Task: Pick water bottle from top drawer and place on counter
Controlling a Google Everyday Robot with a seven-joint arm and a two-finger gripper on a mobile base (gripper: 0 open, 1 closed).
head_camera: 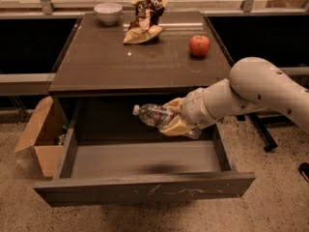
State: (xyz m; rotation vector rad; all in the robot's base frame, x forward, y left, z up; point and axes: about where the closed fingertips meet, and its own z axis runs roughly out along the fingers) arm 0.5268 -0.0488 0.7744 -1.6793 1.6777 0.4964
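Observation:
The water bottle [153,115] is clear with a pale cap pointing left and lies on its side in the air. My gripper [175,118] is shut on it and holds it above the open top drawer [145,190], just below the front edge of the counter [140,57]. The drawer is pulled out, with pale scratches on its front panel, and a shadow lies on its bare floor under the bottle. My white arm reaches in from the right.
On the counter stand a white bowl [107,12] at the back left, a crumpled chip bag [144,23] at the back middle and a red apple [199,45] at the right. An open cardboard box [41,134] sits on the floor left of the drawer.

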